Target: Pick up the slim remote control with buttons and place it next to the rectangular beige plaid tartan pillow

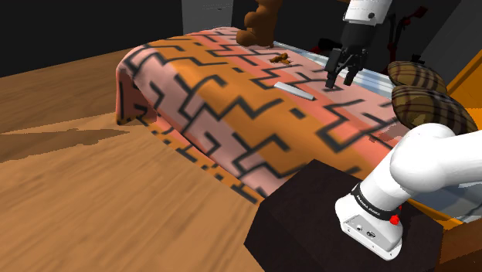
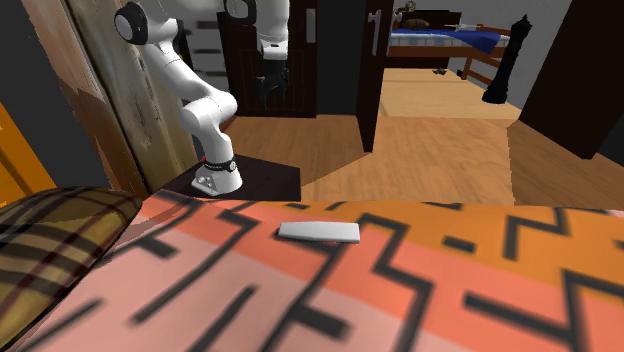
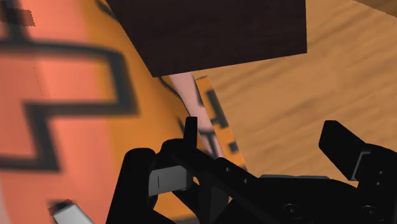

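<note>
The slim grey remote (image 1: 293,91) lies flat in the middle of the bed (image 1: 232,116) — not yet picked up. Just beyond, the tool (image 1: 341,80) hovers empty, fingers apart; next it must drop astride the remote. Farther on, the plaid pillow (image 1: 429,104) waits at the bed's end.

I see the slim, pale grey bar-shaped remote (image 2: 318,232) lying flat on the orange patterned bedspread (image 2: 480,290), apart from the brown-and-beige plaid pillow (image 2: 50,238).

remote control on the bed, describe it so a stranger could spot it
Find the bed's orange-and-pink cover with black zigzag lines. Near its middle lies the remote, a flat bar. Unlike the bulky brown plaid pillows, it is slim and pale grey.
</note>
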You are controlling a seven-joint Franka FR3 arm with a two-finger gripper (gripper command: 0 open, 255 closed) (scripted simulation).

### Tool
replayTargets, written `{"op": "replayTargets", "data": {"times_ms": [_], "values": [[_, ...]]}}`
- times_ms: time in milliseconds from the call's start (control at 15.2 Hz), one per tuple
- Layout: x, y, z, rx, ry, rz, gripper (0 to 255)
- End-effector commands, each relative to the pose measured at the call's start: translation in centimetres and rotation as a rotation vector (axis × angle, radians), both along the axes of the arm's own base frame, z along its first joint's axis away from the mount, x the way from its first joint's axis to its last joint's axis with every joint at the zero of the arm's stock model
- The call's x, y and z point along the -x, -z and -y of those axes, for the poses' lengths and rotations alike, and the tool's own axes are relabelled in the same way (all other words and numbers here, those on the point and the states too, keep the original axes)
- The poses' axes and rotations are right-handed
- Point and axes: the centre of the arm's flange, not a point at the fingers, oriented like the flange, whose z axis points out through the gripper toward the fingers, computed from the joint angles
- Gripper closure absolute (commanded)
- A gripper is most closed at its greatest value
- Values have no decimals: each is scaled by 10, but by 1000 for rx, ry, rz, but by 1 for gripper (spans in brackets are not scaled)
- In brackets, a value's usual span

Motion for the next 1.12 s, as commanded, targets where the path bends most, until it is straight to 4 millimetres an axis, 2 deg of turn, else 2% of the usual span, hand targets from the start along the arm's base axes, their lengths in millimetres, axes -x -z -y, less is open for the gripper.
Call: {"op": "replayTargets", "data": {"times_ms": [0, 528, 1056], "values": [[0, 0, 0, 0, 0, 0, 0], [-45, 49, 75, 8, -121, 42, 0], [-100, 95, 144, 16, -241, 83, 0]]}}
